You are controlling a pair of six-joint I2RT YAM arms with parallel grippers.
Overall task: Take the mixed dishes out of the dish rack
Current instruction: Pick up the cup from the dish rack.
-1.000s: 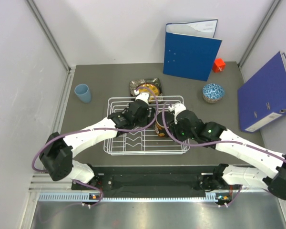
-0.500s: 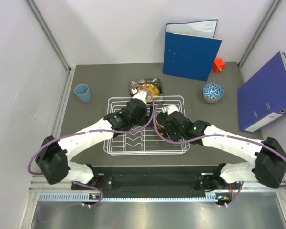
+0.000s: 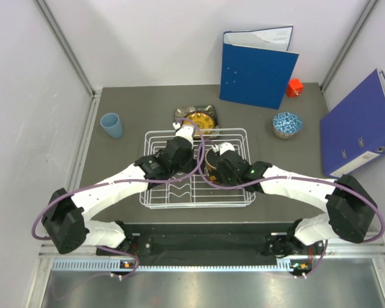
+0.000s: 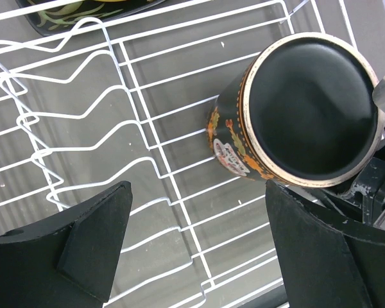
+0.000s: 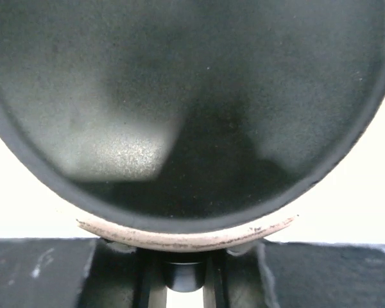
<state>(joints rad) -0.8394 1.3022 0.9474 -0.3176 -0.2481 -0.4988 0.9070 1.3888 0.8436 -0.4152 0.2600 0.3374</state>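
Crockery already out of the dish rack (image 3: 159,192) counts four. The light blue cup (image 3: 111,125) stands at the left of the overhead frame and the speckled bowl (image 3: 287,124) at the right. The black square plate (image 3: 211,109), with the yellow dish (image 3: 199,120) on it, lies just above the rack's upper edge. Only the dark mug (image 4: 295,122) remains inside, a little right of the rack's middle in the overhead view.

In the left wrist view the mug stands upright on the wires. One dark round end, ringed in pale tan, faces up toward the lens, and its flowered wall shows at the lower left. Its long axis therefore slants from lower left to upper right of that frame, but only because the camera is tilted. The end on show is hollow, the mug's open mouth.

The right gripper (image 3: 217,159) is much the nearer. It is pressed so close that the mug fills the right wrist view, and the fingers have closed on it. The left gripper (image 4: 199,205) is spread wide and empty, with the mug up and to the right of its gap, not between its fingers.

The lift looks to be the right arm's job, and it calls for a firm hold before raising.
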